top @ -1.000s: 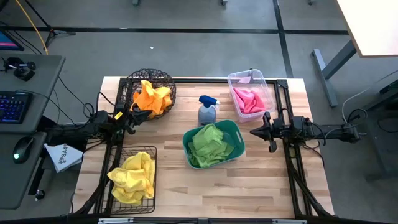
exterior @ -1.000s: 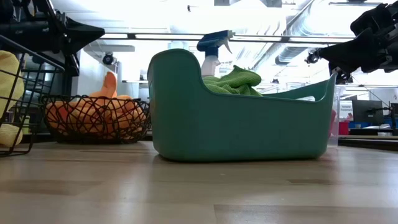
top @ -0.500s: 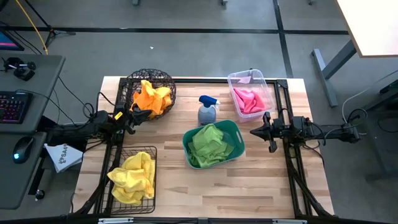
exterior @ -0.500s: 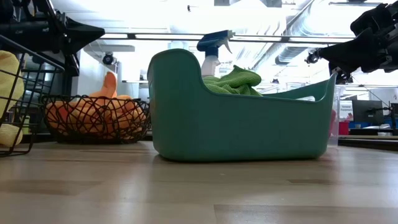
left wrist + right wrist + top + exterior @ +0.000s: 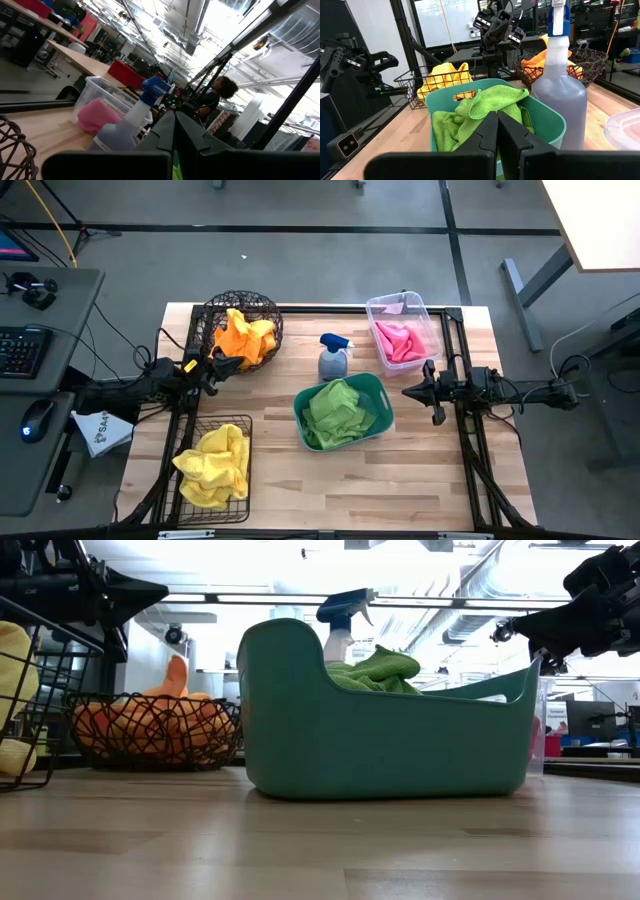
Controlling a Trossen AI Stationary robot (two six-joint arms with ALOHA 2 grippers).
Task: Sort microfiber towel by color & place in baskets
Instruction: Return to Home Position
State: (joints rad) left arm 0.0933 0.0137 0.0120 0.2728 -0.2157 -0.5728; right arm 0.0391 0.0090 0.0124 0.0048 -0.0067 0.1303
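Observation:
Orange towels fill the round dark wire basket at the far left. Yellow towels lie in the rectangular black wire basket at the near left. Lime green towels sit in the teal tub at mid-table. Pink towels rest in the clear bin at the far right. My left gripper is shut and empty, hovering beside the round basket. My right gripper is shut and empty, low just right of the tub.
A grey spray bottle with a blue top stands between the tub and the round basket. Bare wood stretches along the near edge and near right. A black frame rail runs along the right side. A desk with keyboard and mouse stands left of the table.

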